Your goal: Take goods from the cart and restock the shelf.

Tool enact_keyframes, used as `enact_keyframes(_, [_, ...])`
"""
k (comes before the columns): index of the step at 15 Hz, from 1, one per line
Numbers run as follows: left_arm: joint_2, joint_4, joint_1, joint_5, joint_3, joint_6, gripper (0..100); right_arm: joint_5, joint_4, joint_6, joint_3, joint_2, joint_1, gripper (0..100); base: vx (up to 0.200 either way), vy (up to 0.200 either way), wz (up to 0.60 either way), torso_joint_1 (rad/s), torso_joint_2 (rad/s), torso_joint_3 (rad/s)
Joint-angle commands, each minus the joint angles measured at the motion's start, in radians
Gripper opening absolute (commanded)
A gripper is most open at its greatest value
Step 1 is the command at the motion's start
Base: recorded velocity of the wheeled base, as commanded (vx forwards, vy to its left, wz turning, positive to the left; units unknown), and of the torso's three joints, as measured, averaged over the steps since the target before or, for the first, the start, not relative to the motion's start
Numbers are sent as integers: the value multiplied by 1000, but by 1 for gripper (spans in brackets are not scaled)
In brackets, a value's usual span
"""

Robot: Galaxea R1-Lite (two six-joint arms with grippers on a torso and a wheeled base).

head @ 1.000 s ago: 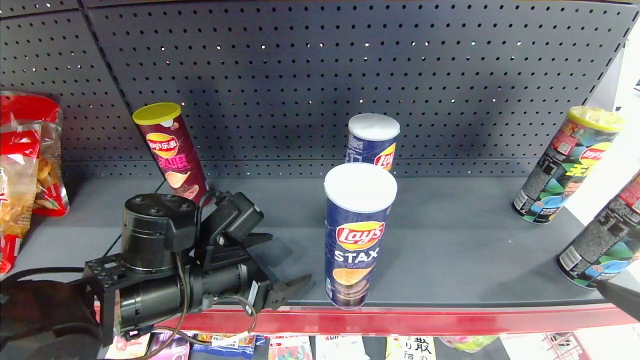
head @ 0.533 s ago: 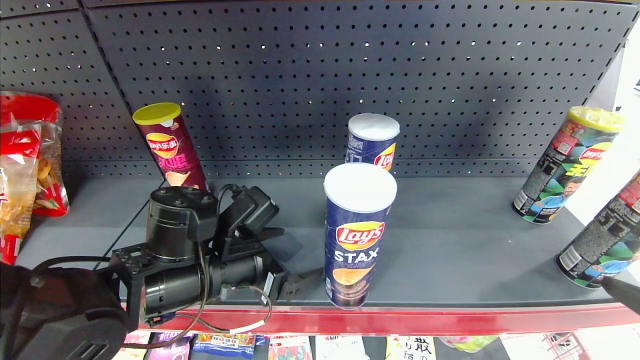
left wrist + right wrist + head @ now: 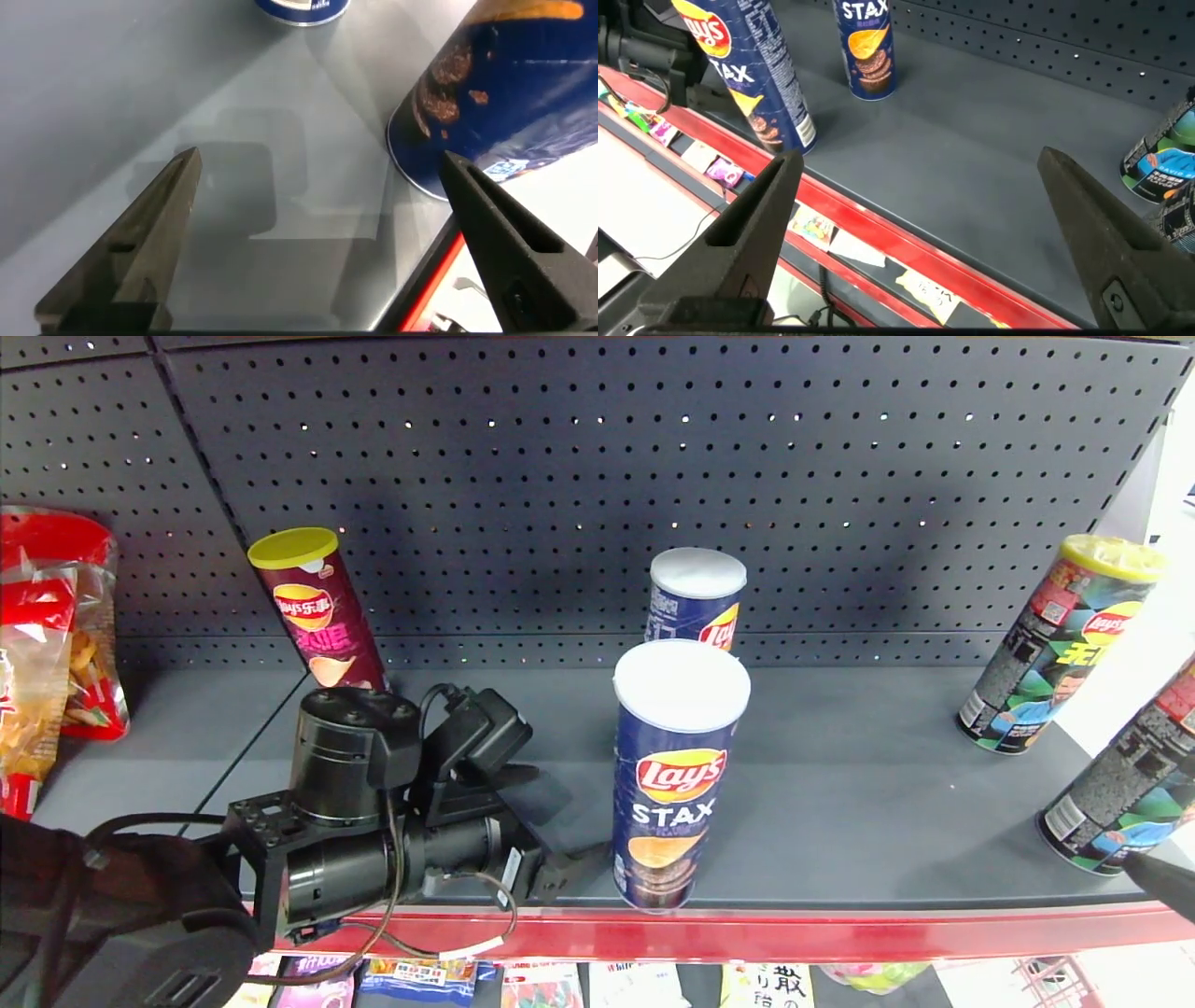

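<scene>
Our left gripper (image 3: pixel 318 163) spreads wide and empty, one finger just beside the front blue can (image 3: pixel 680 775). The can stands at the front edge of the shelf (image 3: pixel 840 821), red-and-yellow logo above white lettering. Our right gripper (image 3: pixel 920 157) gapes empty too.

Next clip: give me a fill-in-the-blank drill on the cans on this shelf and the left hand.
The front blue can, at the front edge of the shelf, has a ___ lid.
The maroon can has a ___ lid.
The left hand, beside the front blue can, is ___.
The rear blue can stands directly ___ the front one.
Missing words: white; yellow; open; behind.
</scene>
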Motion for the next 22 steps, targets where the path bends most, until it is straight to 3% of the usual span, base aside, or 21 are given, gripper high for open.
enact_keyframes(1, [13, 0, 0, 0, -15, 0, 100, 0, 0, 0, 0, 4, 0, 100, 0, 0, 0, 0, 0, 0])
enact_keyframes(17, [51, 0, -10, 1, -72, 0, 100, 0, 0, 0, 0, 2, -3, 100, 0, 0, 0, 0, 0, 0])
enact_keyframes(19, [32, -4, -4, 11, -55, 0, 100, 0, 1, 0, 6, 1, -7, 100, 0, 0, 0, 0, 0, 0])
enact_keyframes(22, [-114, 0, 65, 15, 57, 3, 100, -1, 1, 0, 71, -47, -40, 100, 0, 0, 0, 0, 0, 0])
